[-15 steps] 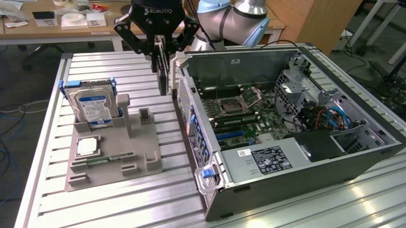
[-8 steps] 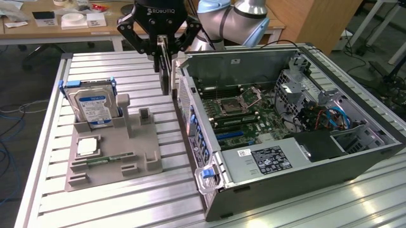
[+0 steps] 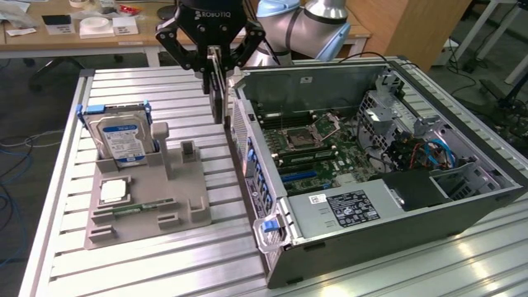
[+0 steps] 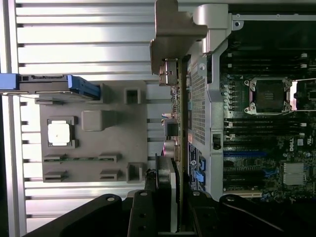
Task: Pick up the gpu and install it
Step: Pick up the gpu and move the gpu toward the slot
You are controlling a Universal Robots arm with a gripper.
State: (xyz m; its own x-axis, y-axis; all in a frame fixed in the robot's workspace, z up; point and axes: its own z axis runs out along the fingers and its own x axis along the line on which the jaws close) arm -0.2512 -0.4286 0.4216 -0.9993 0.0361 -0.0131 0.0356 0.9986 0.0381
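My gripper (image 3: pixel 212 62) is shut on the gpu (image 3: pixel 217 93), a thin dark card that hangs on edge below the fingers. It hovers above the gap between the grey holder tray (image 3: pixel 177 204) and the open computer case (image 3: pixel 371 247), close to the case's side wall. In the wrist view the gpu (image 4: pixel 180 123) appears edge-on, its metal bracket (image 4: pixel 173 34) at the far end, with my gripper (image 4: pixel 170 202) clamped on its near end. The motherboard (image 3: pixel 318 145) lies exposed inside the case, with blue slots (image 3: pixel 301 175).
On the tray stand a silver blue-labelled hard drive (image 3: pixel 122 141), a square processor chip (image 3: pixel 113 190) and a slim green memory stick (image 3: pixel 144 207). The ribbed metal table (image 3: pixel 165 266) carries everything. A power supply (image 3: pixel 350 207) fills the case's near corner. Desks stand behind.
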